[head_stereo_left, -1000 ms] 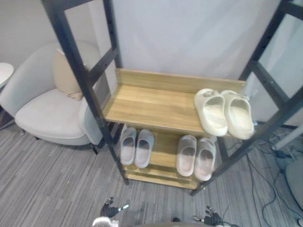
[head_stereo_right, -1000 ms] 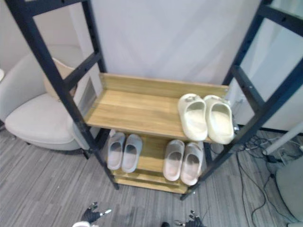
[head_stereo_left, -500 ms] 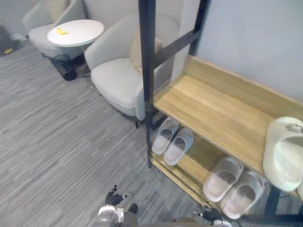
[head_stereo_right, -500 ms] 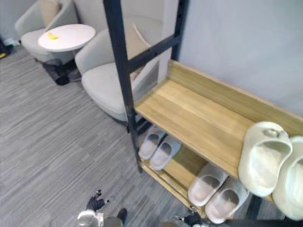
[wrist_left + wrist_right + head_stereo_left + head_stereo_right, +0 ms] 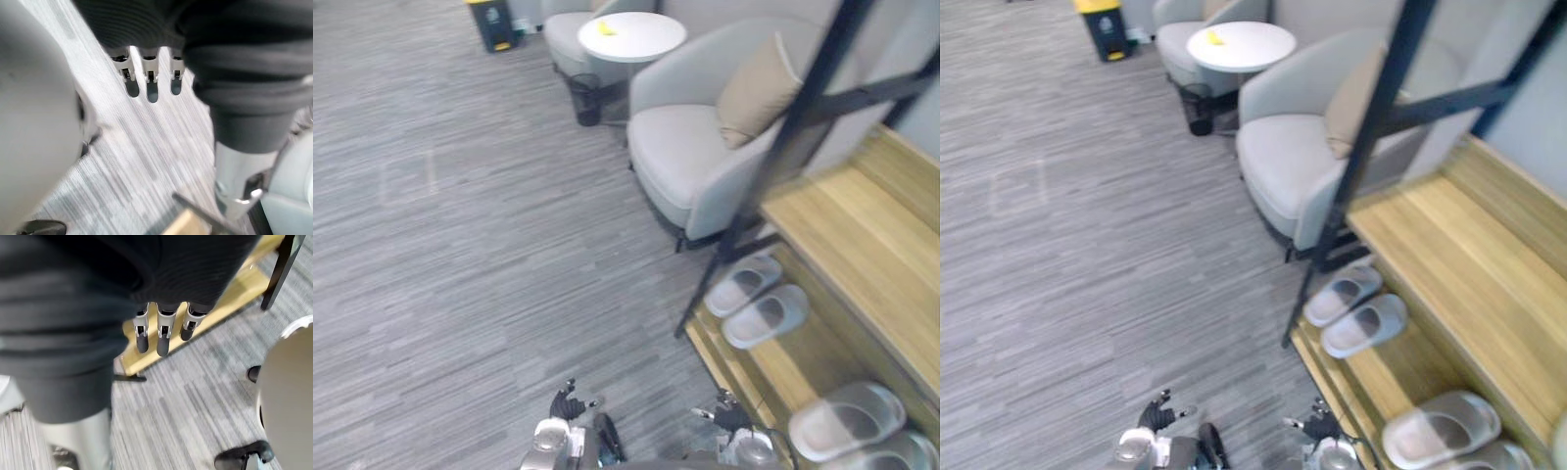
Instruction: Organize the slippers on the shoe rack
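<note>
The wooden shoe rack (image 5: pixel 858 238) with black posts stands at the right edge. On its lower shelf lies a pale grey pair of slippers (image 5: pixel 756 300), and a second grey pair (image 5: pixel 847 420) lies nearer the bottom right corner. My left hand (image 5: pixel 570 402) and right hand (image 5: pixel 723 417) hang low at the bottom, over the carpet and apart from the rack. The left fingers (image 5: pixel 146 84) point straight down with nothing in them. The right fingers (image 5: pixel 163 334) also hang straight and bare, with the rack's wooden base (image 5: pixel 230 293) past them.
A grey armchair (image 5: pixel 693 155) with a tan cushion (image 5: pixel 759 88) stands left of the rack. Behind it are a round white table (image 5: pixel 631 35), a black bin (image 5: pixel 586 98) and a yellow-topped bin (image 5: pixel 493 20). Grey carpet spreads to the left.
The camera has swung left: the rack has slid to the right edge and the cream slippers on the upper shelf have left the picture. Both hands still hang low.
</note>
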{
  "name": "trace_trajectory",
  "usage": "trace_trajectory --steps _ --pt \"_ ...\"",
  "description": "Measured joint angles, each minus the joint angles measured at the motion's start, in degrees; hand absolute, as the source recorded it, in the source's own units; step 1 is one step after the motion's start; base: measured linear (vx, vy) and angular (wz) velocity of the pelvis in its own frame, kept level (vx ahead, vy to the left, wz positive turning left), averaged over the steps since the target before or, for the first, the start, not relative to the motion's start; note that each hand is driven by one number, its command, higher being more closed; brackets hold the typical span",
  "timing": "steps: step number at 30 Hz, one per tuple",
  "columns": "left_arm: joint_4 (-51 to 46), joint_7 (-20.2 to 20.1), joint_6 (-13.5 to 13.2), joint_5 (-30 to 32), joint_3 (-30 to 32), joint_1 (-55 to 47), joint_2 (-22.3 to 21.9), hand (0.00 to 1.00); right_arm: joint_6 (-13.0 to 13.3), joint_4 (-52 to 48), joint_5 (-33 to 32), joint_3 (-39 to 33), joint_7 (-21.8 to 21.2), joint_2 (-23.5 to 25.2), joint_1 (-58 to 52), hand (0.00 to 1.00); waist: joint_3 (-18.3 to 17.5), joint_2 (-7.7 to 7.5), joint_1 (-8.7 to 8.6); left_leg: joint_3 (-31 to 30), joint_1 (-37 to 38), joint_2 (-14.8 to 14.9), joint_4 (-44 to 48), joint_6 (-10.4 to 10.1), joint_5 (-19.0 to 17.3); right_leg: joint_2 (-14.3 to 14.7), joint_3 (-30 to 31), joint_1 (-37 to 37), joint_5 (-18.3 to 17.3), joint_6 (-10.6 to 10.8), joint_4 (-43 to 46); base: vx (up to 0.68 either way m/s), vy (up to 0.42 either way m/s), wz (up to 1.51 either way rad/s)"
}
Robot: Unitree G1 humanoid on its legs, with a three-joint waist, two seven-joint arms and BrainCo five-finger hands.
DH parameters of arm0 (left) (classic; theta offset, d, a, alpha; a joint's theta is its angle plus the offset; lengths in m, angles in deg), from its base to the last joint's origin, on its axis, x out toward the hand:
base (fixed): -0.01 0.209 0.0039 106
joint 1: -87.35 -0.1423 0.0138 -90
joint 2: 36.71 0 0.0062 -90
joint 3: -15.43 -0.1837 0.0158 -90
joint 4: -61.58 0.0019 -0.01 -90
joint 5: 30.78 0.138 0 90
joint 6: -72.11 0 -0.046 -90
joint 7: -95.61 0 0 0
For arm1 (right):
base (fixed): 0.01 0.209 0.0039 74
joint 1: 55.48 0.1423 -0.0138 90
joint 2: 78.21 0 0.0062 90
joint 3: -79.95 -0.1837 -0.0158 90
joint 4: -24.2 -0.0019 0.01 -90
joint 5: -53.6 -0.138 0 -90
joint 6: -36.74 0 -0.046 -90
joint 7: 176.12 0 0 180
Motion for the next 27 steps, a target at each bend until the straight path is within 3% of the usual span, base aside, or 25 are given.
trace_trajectory --steps 2,4,6,8,11,12,14,15,17,18,20,21,22,23,24,25,27 --pt "0.03 0.00 0.01 0.01 0.05 0.02 0.87 0.00 -0.15 0.28 0.01 0.00 -0.05 0.64 0.80 0.00 -0.02 -0.06 0.36 -0.63 -0.78 -0.23 1.35 0.55 -1.22 -0.19 0.10 -0.10 0.83 0.70 0.73 0.12 0.144 0.29" --pt "0.18 0.00 0.31 0.01 0.20 -0.22 1.43 0.00 -0.24 1.19 0.06 0.16 -0.25 1.07 2.15 0.00 0.00 -0.03 0.63 -1.20 -0.27 -0.69 1.80 0.97 -2.71 -1.44 0.23 -2.01 0.86 0.75 7.26 0.15 0.121 0.09" --pt "0.63 -0.01 0.53 -0.03 0.00 -0.41 1.78 0.00 -0.34 1.14 0.13 0.49 -0.65 1.11 2.33 0.00 0.17 0.00 0.22 -3.47 1.94 -1.94 -0.05 0.97 -2.85 -3.00 2.26 -7.89 0.91 0.49 21.61 0.15 0.088 0.43" --pt "1.01 0.02 0.60 -0.10 0.06 -0.43 2.09 0.00 -0.34 1.44 0.14 0.53 -0.84 0.84 2.20 0.00 0.33 -0.03 -0.45 -6.26 4.56 -2.97 -2.74 0.49 -2.55 -0.62 5.51 -11.06 -1.15 0.85 25.42 0.22 0.031 0.68" --pt "1.86 0.08 0.59 -0.41 0.17 -0.39 1.91 0.00 -0.18 1.38 0.12 0.65 -1.07 0.10 2.42 0.00 0.63 0.14 -0.97 -11.80 9.44 -3.35 -7.84 -0.12 -2.12 4.68 5.85 -17.86 -1.85 -0.13 19.55 0.29 -0.024 0.81" --pt "2.07 0.07 0.59 -0.45 0.18 -0.36 1.90 0.00 -0.15 1.36 0.12 0.64 -1.07 0.04 2.47 0.00 0.66 0.17 -1.16 -12.48 9.97 -3.36 -8.31 -0.15 -2.11 5.19 5.96 -18.64 -1.57 -0.48 18.55 0.40 -0.061 1.05" --pt "2.69 0.05 0.59 -0.61 0.64 -0.31 1.78 0.00 -0.06 1.15 0.13 0.56 -1.07 -0.30 2.50 0.00 1.10 0.18 -2.27 -16.20 13.37 -3.50 -11.28 -0.65 -1.97 7.69 8.31 -21.49 3.41 -0.57 10.33 0.42 -0.091 1.03" --pt "2.73 0.04 0.54 -0.60 1.24 0.02 1.88 0.00 -0.06 1.09 -0.09 0.29 -1.08 -0.33 2.40 0.00 1.74 -0.72 -2.70 -19.10 15.94 -4.23 -13.27 -1.84 -2.47 8.30 11.66 -22.36 9.12 -0.69 2.76 0.56 -0.181 1.11" --pt "2.96 0.04 0.54 -0.60 1.52 0.29 1.87 0.00 -0.01 0.75 -0.68 -0.28 -1.08 -0.05 2.25 0.00 2.09 -1.08 -2.89 -21.89 17.82 -4.39 -12.88 -2.63 -3.87 8.27 14.16 -22.74 14.81 -1.71 1.78 0.52 -0.200 1.04" --pt "3.11 0.04 0.42 -0.58 3.29 0.50 0.75 0.00 -0.10 -0.52 -0.70 -0.44 -1.12 -0.63 2.06 0.00 1.75 0.72 -2.86 -24.59 19.16 -1.98 -11.69 -4.17 -5.88 9.28 11.75 -21.97 15.21 -5.39 4.60 0.49 -0.171 0.88" --pt "2.45 -0.01 0.28 -0.58 4.86 1.00 -0.25 0.00 -0.15 -0.89 -0.70 -0.66 -1.10 -0.75 2.67 0.00 2.43 1.76 -2.30 -24.78 18.24 -1.01 -9.32 -4.62 -5.62 9.21 9.54 -22.01 12.77 -7.07 7.15 0.63 -0.216 0.69" --pt "2.09 0.04 0.37 -0.59 6.71 0.95 -1.59 0.00 -0.19 -1.58 -0.64 -0.63 -1.16 -0.87 2.72 0.00 3.02 2.28 -2.40 -24.23 16.25 -0.37 -2.47 -5.18 -5.41 9.27 8.63 -20.20 10.83 -8.13 7.83 0.61 -0.224 0.57" --pt "1.61 0.06 0.41 -0.62 8.41 0.73 -2.61 0.00 -0.45 -2.76 -0.66 -0.22 -1.17 -0.55 2.14 0.00 3.28 2.20 -2.13 -22.47 11.99 0.79 10.33 -7.64 -4.59 9.28 8.07 -16.57 9.41 -8.35 6.39 0.49 -0.170 0.55" --pt "1.23 0.06 0.41 -0.70 8.84 0.60 -2.84 0.00 -0.45 -3.22 -0.73 0.00 -1.15 -0.37 1.88 0.00 3.41 2.13 -2.13 -21.37 10.22 1.56 14.92 -8.68 -4.44 9.33 7.92 -15.11 8.88 -8.44 5.74 0.46 -0.149 0.43" --pt "-0.47 0.09 0.38 -0.84 9.93 0.10 -3.60 0.00 -0.43 -4.77 -0.93 0.18 -1.08 0.48 1.09 0.00 3.87 2.00 -1.63 -16.22 5.53 5.99 28.37 -8.95 -4.76 9.85 6.88 -10.20 7.42 -9.01 3.89 0.43 -0.124 0.30" --pt "-2.13 0.18 0.40 -1.12 10.24 0.12 -3.92 0.00 -0.27 -5.48 -0.98 0.93 -1.07 0.87 0.71 0.00 3.93 1.87 -0.99 -11.85 2.64 9.73 33.89 -8.32 -5.04 9.99 6.17 -6.46 7.01 -9.20 1.96 0.41 -0.116 0.25" --pt "-4.08 0.20 0.28 -2.13 10.24 0.27 -4.27 0.00 -0.26 -6.18 -1.03 1.76 -1.05 1.03 0.14 0.00 3.85 1.17 0.08 -6.96 -1.20 12.90 33.94 -8.13 -5.01 9.36 5.00 -2.16 6.36 -8.39 -2.04 0.35 -0.076 0.17"
